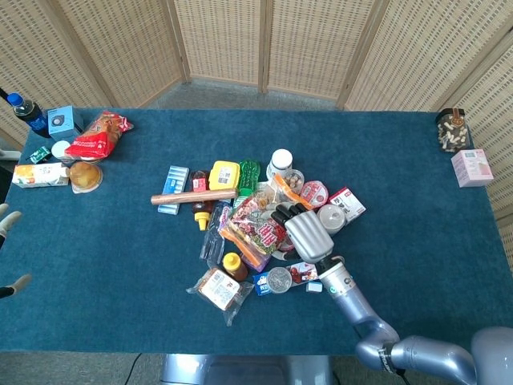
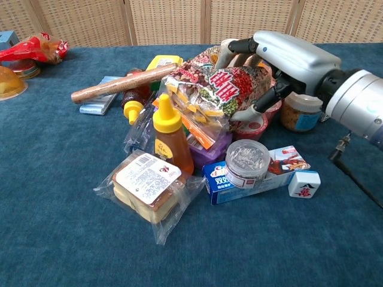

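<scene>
At the far left edge of the head view our left hand (image 1: 8, 220) shows only fingertips; we cannot tell their state. At centre, our right hand (image 2: 272, 60) grasps the snack bag (image 2: 209, 95): light, crinkly, slippery, best held by its edge.

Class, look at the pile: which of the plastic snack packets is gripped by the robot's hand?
The mixed-bean snack bag, printed red and green, gripped by the right hand. The clear cake packet lies untouched at the front.

My right hand (image 1: 307, 233) grips the mixed-snack bag (image 1: 255, 227) in the pile; a honey bottle (image 1: 233, 264) sits at seven o'clock, my left hand (image 1: 8, 250) at nine
</scene>
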`<state>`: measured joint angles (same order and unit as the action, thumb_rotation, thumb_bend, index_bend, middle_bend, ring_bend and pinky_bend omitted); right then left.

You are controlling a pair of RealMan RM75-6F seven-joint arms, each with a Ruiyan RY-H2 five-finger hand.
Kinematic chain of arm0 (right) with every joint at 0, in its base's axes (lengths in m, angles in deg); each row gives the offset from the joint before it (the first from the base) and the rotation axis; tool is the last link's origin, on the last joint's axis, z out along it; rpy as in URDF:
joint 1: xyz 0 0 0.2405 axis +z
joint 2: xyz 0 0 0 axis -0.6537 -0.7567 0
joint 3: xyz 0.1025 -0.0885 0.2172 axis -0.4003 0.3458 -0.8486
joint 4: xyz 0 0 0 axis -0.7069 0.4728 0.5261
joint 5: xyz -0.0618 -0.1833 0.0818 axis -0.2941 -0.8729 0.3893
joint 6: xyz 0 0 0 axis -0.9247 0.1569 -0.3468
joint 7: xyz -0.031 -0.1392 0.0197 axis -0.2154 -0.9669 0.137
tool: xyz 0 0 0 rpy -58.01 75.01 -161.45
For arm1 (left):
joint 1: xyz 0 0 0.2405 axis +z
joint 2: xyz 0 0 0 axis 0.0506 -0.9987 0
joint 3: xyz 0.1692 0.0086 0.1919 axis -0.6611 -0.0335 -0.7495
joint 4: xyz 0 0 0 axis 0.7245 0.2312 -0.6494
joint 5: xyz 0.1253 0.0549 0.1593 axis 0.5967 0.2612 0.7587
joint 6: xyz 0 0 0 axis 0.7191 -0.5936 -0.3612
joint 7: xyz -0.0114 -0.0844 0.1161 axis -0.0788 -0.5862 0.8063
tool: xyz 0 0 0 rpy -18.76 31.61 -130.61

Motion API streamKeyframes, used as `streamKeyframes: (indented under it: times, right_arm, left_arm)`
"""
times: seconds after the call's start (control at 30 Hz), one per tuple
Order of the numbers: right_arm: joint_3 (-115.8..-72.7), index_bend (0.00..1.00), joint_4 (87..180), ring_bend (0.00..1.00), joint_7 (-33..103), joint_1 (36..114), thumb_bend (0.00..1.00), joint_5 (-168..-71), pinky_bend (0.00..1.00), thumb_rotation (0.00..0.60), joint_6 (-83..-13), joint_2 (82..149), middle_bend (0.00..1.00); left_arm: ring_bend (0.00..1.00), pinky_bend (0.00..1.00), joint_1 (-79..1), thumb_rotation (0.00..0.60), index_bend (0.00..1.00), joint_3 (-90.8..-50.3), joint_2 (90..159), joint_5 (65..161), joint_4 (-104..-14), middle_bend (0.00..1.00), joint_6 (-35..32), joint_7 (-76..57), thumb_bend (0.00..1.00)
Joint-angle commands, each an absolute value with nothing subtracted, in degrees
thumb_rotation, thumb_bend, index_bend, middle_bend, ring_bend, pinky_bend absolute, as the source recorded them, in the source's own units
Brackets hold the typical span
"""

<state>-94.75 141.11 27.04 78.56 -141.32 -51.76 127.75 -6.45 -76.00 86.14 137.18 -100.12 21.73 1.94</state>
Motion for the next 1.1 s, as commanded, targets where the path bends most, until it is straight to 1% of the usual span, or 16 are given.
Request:
streamKeyframes:
  times: [0.03, 0.27, 0.57, 1.1]
  right_arm:
    - [-94.66, 0.44, 141.56, 0.41, 27.04, 78.29, 0.0, -141.43, 0.54, 0.6, -52.19, 127.46, 0.68]
    - [-95.41, 0.45, 145.06, 0.41, 25.52, 77.2, 0.03, -141.95, 0.55, 0.6, -54.77, 124.9, 0.69]
    - [-97.67, 0.45, 151.32, 0.41, 22.22, 76.57, 0.04, -141.3, 0.55, 0.6, -56.64, 120.53, 0.69]
    - [-102.8, 0.46, 160.42, 0.41, 17.17, 77.52, 0.04, -140.24, 0.55, 0.6, -59.01, 115.64, 0.69]
  left_arm:
    - [0.0, 0.0, -6.46, 0.6, 0.11, -75.99, 86.2, 137.2, -100.13, 0.0, 21.72, 1.99, 0.04]
    - [0.0, 0.0, -6.51, 0.6, 0.11, -76.01, 86.32, 137.19, -100.09, 0.0, 21.61, 2.13, 0.04]
    - [0.0, 0.0, -6.54, 0.6, 0.11, -76.09, 86.4, 137.4, -100.27, 0.0, 21.55, 2.22, 0.04]
    - [0.0, 0.0, -6.78, 0.6, 0.11, -76.19, 86.64, 137.3, -100.25, 0.0, 20.97, 2.29, 0.04]
